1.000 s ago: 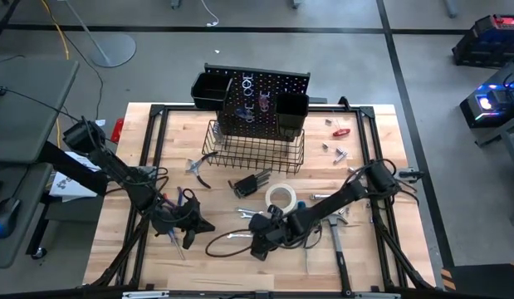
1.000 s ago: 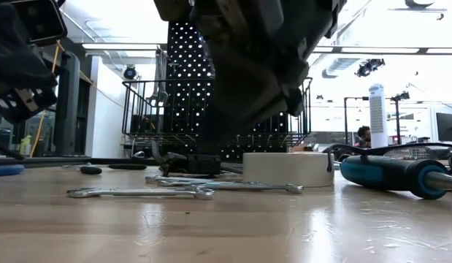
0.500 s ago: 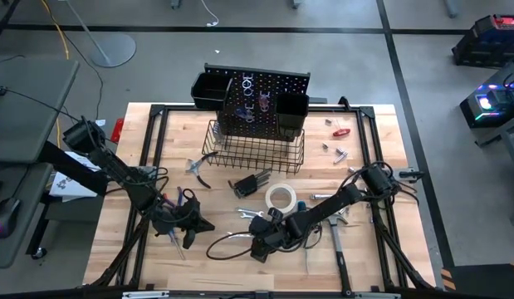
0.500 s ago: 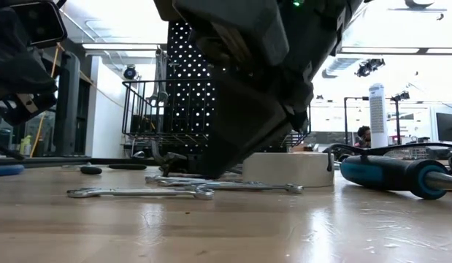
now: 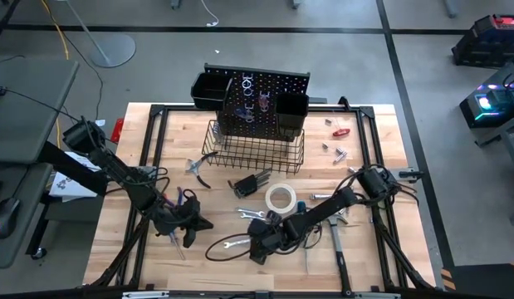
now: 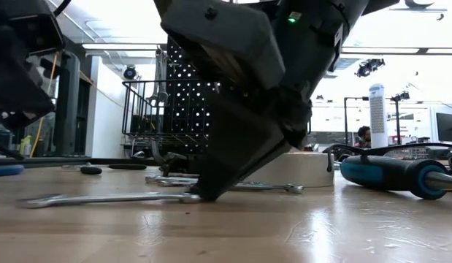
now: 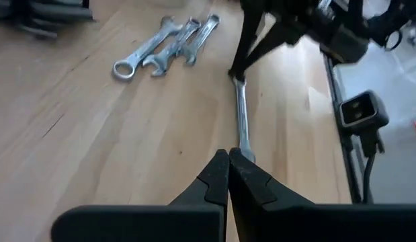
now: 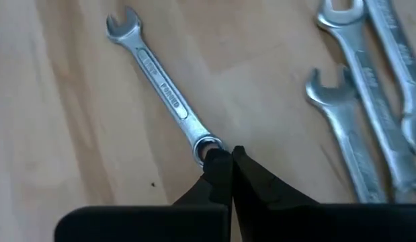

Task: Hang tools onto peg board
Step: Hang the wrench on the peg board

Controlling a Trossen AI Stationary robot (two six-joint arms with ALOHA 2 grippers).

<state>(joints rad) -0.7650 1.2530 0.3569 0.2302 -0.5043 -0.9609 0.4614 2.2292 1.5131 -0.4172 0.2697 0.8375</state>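
Note:
A silver wrench lies flat on the wooden table, near its front edge. My right gripper is shut, with its tips at the wrench's ring end. My left gripper is also shut. It hovers above the table beside the wrench's open end, touching nothing. The peg board stands upright at the far edge, with two bins and a wire basket. More silver wrenches lie beside the white tape roll. My right gripper presses its shut fingertips down on the wrench's ring end. The fingers slant down from above and from the table's right, roughly along the wrench. The wrench lies flat on the table, its open end pointing away toward my left gripper.
A hammer lies right of my right arm and a blue-handled screwdriver beside it. Pliers and a black tool holder lie before the basket. Small parts are scattered at the far right.
My right gripper has come down onto the table at the wrench's ring end, staying shut. The wrench has slid along the table toward the left edge. My left gripper has tipped a little without shifting place.

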